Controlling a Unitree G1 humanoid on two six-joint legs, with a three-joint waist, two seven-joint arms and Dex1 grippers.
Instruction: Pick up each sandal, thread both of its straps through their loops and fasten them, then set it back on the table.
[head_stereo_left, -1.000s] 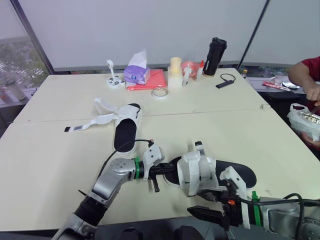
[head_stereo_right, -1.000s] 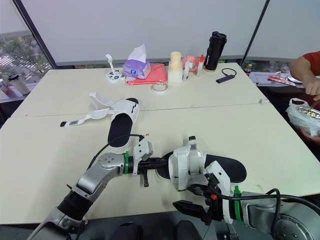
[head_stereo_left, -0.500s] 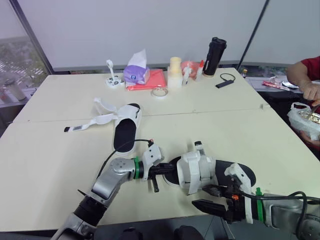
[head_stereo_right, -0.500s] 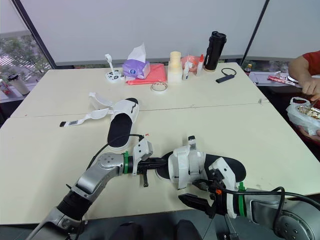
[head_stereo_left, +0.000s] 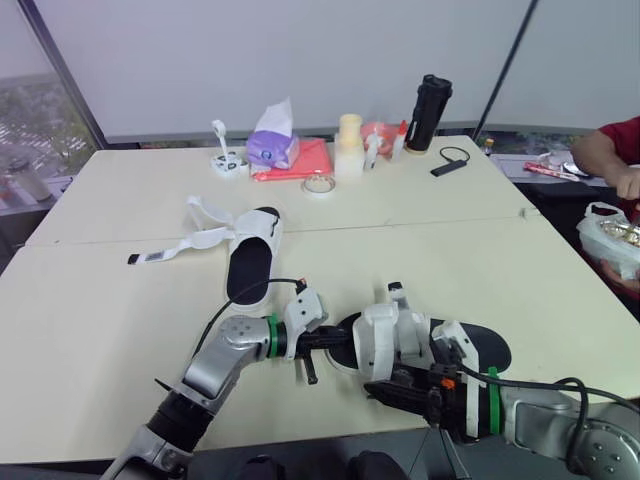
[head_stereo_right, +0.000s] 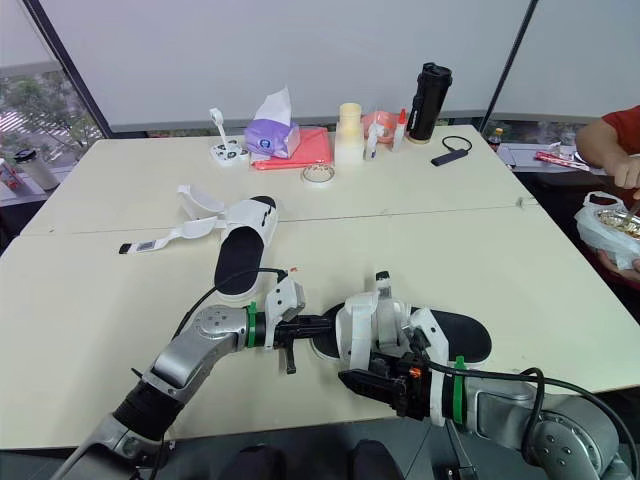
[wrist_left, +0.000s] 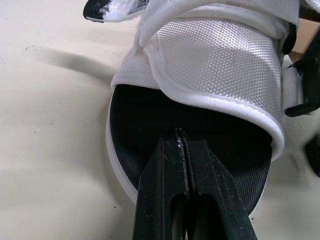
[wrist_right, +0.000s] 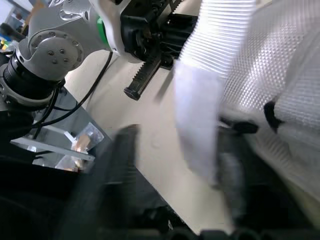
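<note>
touching near sandal (head_stereo_left: 386, 343), left gripper (wrist_left: 180, 135) closed; right gripper (head_stereo_right: 358, 378) parted.

A white mesh strap (wrist_right: 195, 100) of the sandal (wrist_right: 270, 55) is seen between the spread fingers of the right gripper (wrist_right: 177, 139); the left gripper (wrist_right: 175, 27) is held at the sandal's edge, over the table (wrist_right: 130, 132).

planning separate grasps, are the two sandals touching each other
Apart: the left eye view shows bare table between the far sandal and the near sandal.
</note>
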